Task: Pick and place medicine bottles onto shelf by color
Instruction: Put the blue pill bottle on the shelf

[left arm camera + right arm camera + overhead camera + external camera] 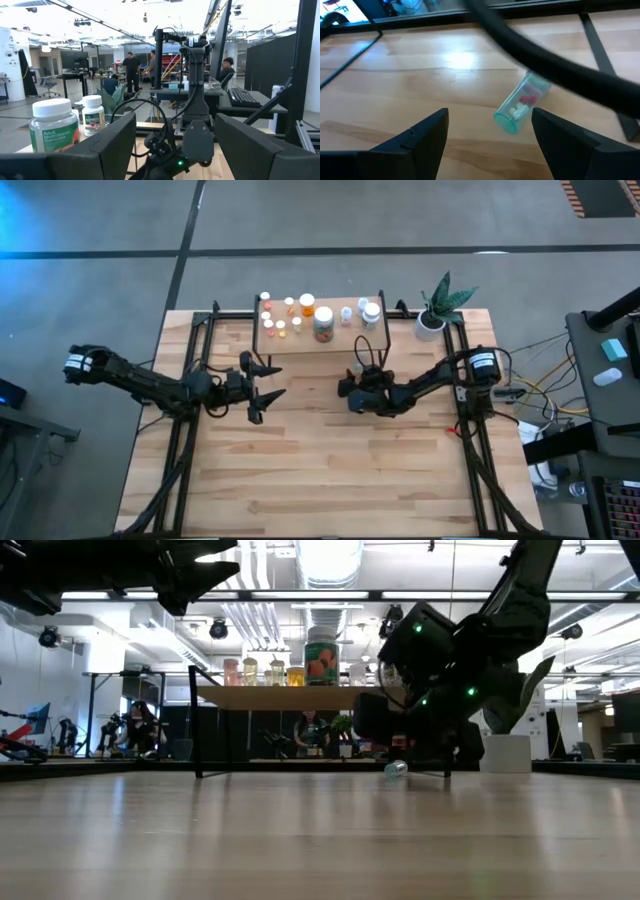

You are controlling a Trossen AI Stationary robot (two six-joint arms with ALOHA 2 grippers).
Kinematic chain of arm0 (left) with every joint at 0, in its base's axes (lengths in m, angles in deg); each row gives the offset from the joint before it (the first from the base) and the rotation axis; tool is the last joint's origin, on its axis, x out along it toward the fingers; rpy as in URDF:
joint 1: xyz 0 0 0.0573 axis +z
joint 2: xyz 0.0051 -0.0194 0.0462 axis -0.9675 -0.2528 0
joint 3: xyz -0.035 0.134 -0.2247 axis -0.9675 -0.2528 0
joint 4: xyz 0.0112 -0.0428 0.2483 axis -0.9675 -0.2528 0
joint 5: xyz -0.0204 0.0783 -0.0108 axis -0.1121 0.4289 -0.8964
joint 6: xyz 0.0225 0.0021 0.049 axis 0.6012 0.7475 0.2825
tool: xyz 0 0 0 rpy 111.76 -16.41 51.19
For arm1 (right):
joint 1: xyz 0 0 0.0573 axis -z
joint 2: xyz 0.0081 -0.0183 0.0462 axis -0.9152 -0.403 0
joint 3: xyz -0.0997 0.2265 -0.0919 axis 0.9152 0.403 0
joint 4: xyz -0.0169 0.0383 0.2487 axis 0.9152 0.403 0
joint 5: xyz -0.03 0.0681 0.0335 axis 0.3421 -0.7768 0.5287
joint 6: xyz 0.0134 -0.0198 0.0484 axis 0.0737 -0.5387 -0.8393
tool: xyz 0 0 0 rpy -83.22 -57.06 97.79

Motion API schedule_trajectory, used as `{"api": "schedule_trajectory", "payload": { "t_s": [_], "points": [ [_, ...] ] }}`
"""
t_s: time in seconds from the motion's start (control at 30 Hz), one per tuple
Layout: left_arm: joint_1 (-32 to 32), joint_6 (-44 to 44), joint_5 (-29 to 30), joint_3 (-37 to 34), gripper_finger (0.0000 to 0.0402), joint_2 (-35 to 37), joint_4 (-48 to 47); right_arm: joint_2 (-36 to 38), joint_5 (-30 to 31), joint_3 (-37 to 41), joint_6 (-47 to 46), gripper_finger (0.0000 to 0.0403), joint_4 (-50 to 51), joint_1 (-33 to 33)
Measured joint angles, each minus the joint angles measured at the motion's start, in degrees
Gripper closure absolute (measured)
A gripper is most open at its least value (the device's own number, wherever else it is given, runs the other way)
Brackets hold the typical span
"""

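Several medicine bottles (323,323) stand upright on top of the shelf (320,343) at the table's far middle; the low view shows them in a row (290,668). One small clear vial (522,102) with red and white pills lies on its side on the table by the shelf's legs (396,769). My right gripper (490,137) is open, low over the table, and slants down toward this vial, which lies just beyond its fingertips, untouched. My left gripper (268,387) hangs open and raised, left of the shelf, with nothing between its fingers (175,145).
A white pot with a green plant (432,320) stands at the far right corner. The shelf's thin black legs (602,60) stand close to the lying vial. A dark cable (545,55) crosses the right wrist view. Bare wood lies toward the table's near edge (320,470).
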Motion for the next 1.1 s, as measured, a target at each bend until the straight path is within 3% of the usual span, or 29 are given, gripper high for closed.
{"api": "schedule_trajectory", "payload": {
  "t_s": [0.6, 1.1],
  "points": [
    [0.0, -0.2, -0.2, -0.1, 0.0147, -0.5, -0.3, -8.5, 1.0, -8.5, -3.1, 0.0129, 11.0, 1.5],
    [0.0, -0.2, -0.2, -0.1, 0.0147, -0.6, -0.4, -6.8, -2.3, -8.9, -5.6, 0.0204, 19.2, 0.9]
  ]
}}
